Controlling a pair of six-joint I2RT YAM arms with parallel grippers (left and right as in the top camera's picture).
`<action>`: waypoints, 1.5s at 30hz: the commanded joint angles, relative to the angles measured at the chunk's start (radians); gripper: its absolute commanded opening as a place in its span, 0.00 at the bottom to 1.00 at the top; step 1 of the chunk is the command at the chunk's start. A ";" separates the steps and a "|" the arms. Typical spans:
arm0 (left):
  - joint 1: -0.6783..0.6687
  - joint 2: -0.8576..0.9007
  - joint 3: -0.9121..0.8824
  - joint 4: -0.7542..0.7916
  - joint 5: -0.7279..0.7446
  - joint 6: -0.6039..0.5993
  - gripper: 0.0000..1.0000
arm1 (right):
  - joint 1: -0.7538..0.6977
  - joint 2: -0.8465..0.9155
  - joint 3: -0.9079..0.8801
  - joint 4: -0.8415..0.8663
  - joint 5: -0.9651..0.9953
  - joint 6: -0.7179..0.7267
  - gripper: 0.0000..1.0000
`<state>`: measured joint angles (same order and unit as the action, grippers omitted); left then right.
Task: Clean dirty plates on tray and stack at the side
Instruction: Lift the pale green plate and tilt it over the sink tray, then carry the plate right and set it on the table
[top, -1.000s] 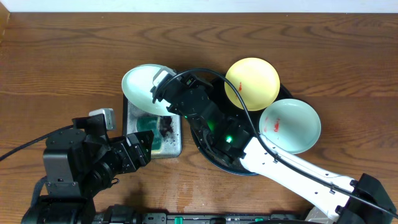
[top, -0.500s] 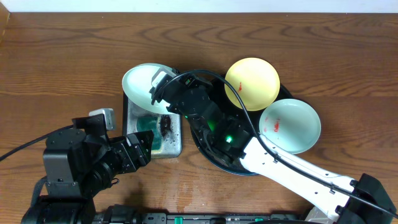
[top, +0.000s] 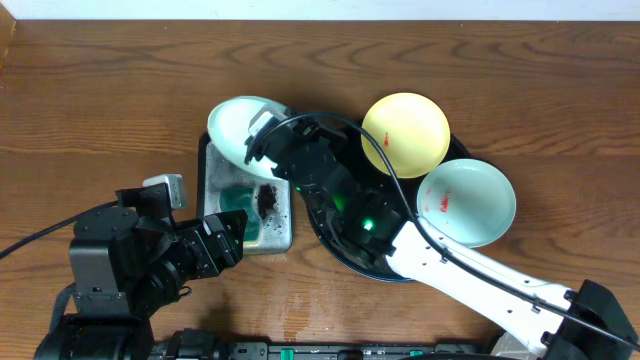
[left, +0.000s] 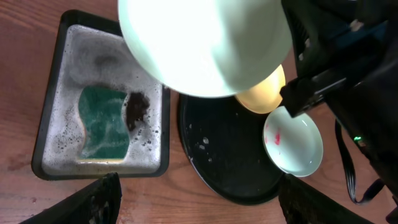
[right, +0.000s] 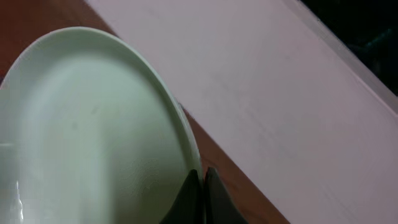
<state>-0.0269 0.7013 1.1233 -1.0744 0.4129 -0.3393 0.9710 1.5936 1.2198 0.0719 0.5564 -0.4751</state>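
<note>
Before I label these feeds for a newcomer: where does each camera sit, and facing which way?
Overhead: above the table, facing straight down; left arm and right arm show.
Left wrist: on left arm, facing down at tub and tray; left pincer shows at bottom corners.
Right wrist: on right arm, close on plate rim; right pincer pinches it.
All share that plate.

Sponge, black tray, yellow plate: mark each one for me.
green sponge (left: 102, 124), left wrist view, middle of its top face.
black tray (left: 230, 155), left wrist view, bare wet floor.
yellow plate (top: 405, 133), overhead view, centre of its bowl.
</note>
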 joint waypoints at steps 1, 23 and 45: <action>0.005 0.005 0.006 -0.002 -0.006 0.010 0.81 | 0.032 -0.016 0.014 -0.032 0.010 -0.050 0.01; 0.005 0.005 0.006 -0.002 -0.006 0.010 0.81 | 0.058 -0.015 0.014 -0.019 0.113 0.053 0.01; 0.005 0.005 0.006 -0.002 -0.005 0.010 0.82 | -1.157 -0.233 0.014 -0.774 -0.928 0.914 0.01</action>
<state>-0.0269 0.7052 1.1233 -1.0744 0.4129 -0.3393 -0.0200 1.3792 1.2266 -0.6621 -0.2188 0.4030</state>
